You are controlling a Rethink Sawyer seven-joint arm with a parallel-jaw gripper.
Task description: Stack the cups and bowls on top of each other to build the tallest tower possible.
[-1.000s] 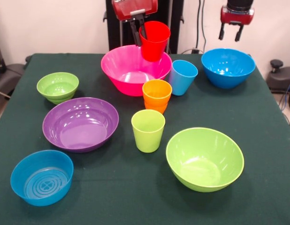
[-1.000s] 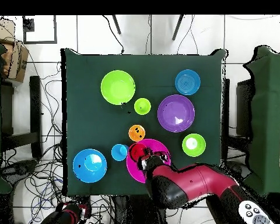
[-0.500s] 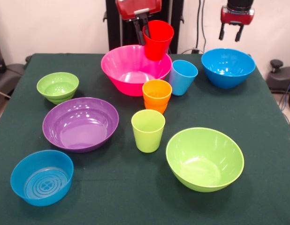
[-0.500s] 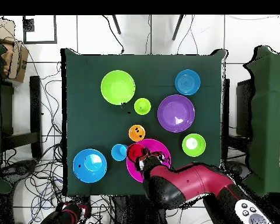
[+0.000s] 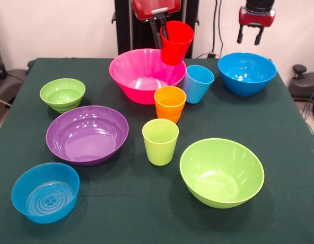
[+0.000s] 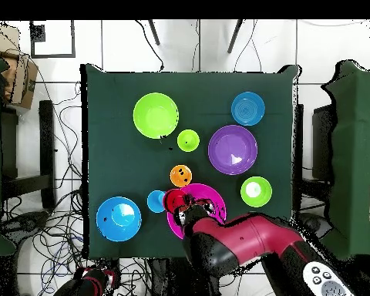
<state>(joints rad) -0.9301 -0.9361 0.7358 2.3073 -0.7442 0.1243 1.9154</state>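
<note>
So over the last second the red cup [image 5: 176, 41] has drifted a bit sideways and up, from over the pink bowl's [image 5: 142, 76] back rim toward its light-blue-cup side. The gripper [image 5: 162, 31] is clamped on the cup's rim, one finger inside and one outside, holding it tilted in the air clear of the bowl.

Everything else, using the pink bowl as the anchor: the light blue cup [image 5: 198, 83] stands just beside it, with the large blue bowl [image 5: 247, 72] further out that way. The orange cup [image 5: 169, 103] is right in front of it, then the lime green cup [image 5: 160, 141], then the large lime green bowl [image 5: 221, 172]. On the other side sit the small lime green bowl [image 5: 62, 94], purple bowl [image 5: 87, 133] and small blue ringed bowl [image 5: 45, 191].
</note>
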